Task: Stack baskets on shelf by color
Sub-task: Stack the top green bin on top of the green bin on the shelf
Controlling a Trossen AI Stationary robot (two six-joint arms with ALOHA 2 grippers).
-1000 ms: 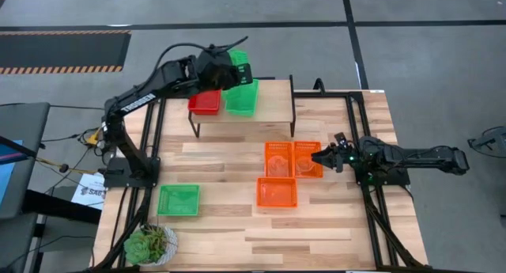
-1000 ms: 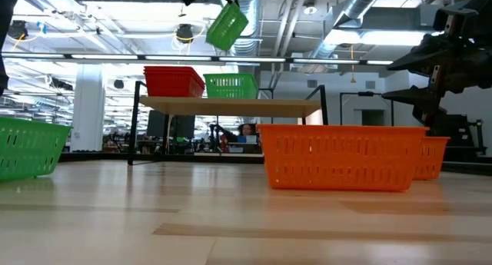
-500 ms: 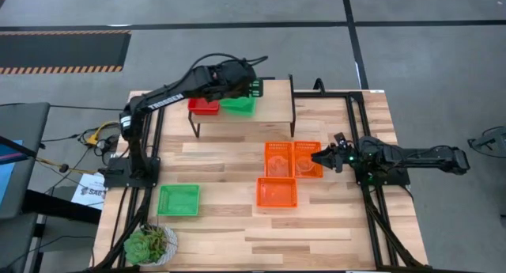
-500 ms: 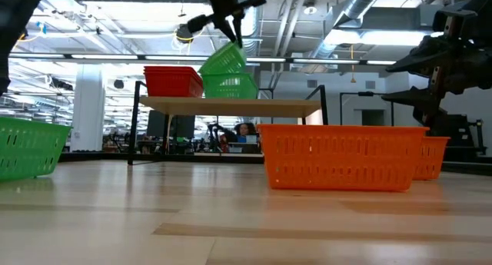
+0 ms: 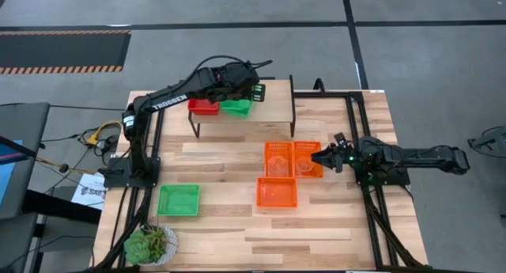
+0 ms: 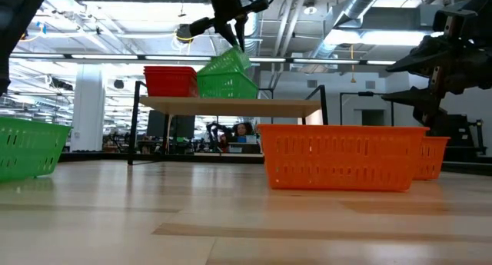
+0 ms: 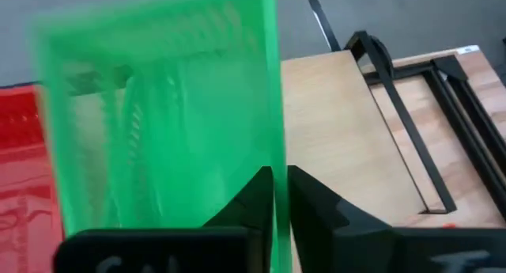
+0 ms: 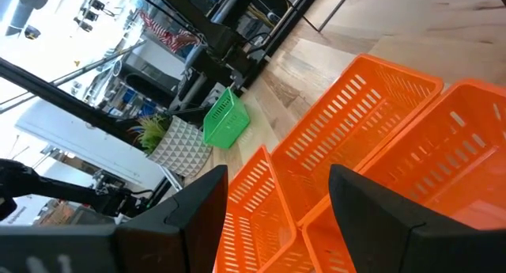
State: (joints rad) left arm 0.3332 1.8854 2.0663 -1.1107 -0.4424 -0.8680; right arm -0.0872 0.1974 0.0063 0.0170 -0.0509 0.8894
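At the near edge of the light wooden desk (image 5: 237,241) stood a potted succulent (image 5: 149,244), not part of the work. Just beyond it lay a single green plastic mesh basket (image 5: 178,199), flat on the desk and untouched, evidently awaiting collection.

Toward the middle of the desk sat three orange plastic mesh baskets (image 5: 286,172), two side by side and touching, the third just in front of them. None had been stacked or moved to the shelf. The right gripper (image 5: 322,157) hung at the right-hand edge of the rightmost orange basket, its jaws spread wide and empty; in the right wrist view the orange mesh lay directly ahead of them. This arm appeared to be waiting in position for the orange set.

At the far side stood the low shelf with a light wooden top and thin black legs (image 5: 273,99). On its left end rested a red mesh basket (image 5: 203,107). Beside it sat a green basket (image 6: 227,85) flat on the shelf, with a tilted green basket (image 6: 229,60) leaning into it. The left gripper (image 5: 251,92) pinched the rim of the tilted basket between narrow jaws, as the left wrist view confirmed. The tilt suggested nesting was in progress but not seated; release here risked a crooked stack.
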